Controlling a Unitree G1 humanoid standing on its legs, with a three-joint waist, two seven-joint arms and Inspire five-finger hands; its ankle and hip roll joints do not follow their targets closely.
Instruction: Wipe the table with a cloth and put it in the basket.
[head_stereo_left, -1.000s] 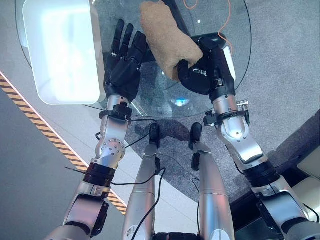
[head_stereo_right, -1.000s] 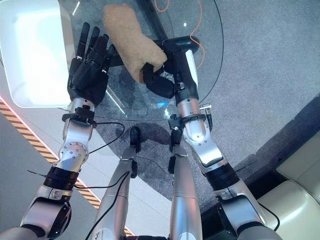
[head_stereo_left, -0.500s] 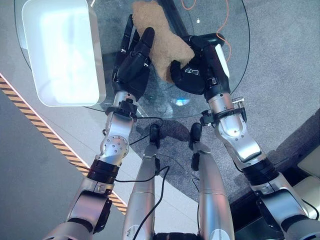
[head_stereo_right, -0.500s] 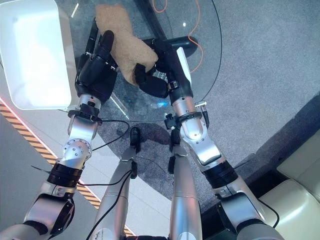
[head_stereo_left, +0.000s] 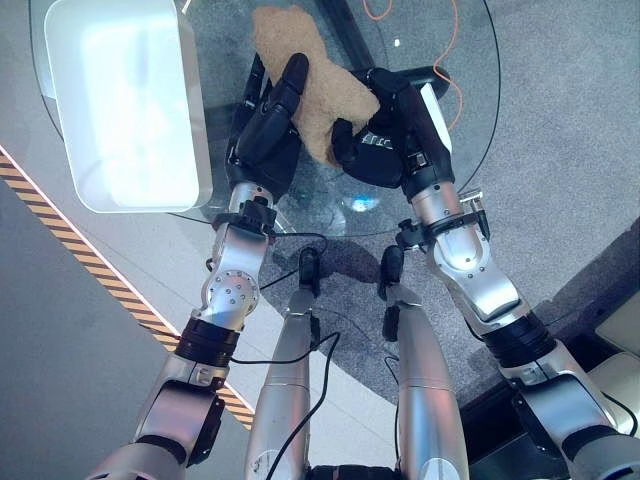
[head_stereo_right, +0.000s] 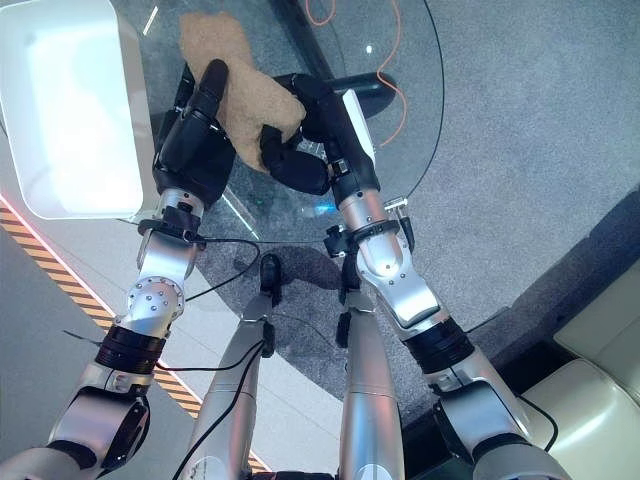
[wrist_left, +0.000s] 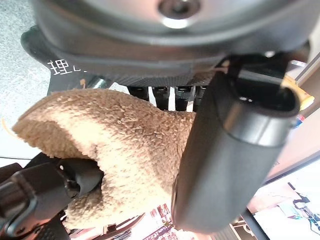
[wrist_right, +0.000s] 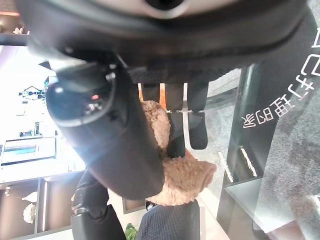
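Tan cloth (head_stereo_left: 305, 85) held up above glass table (head_stereo_left: 470, 110) centre. Right hand (head_stereo_left: 385, 150) clamped on cloth's near end; left hand (head_stereo_left: 265, 130) thumb and fingers closing round its side. White basket (head_stereo_left: 125, 100) at table's left edge. Binning not yet done; whether wiping is finished unclear.

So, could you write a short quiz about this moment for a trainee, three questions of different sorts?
1. True or false: the tan cloth lies inside the white basket.
2. Which hand touches the cloth? A) left hand alone B) right hand alone C) both
3. Fill in: the basket stands on the round ____ table.

Key: 1 false, it is held over the table beside the basket; 2 C; 3 glass.
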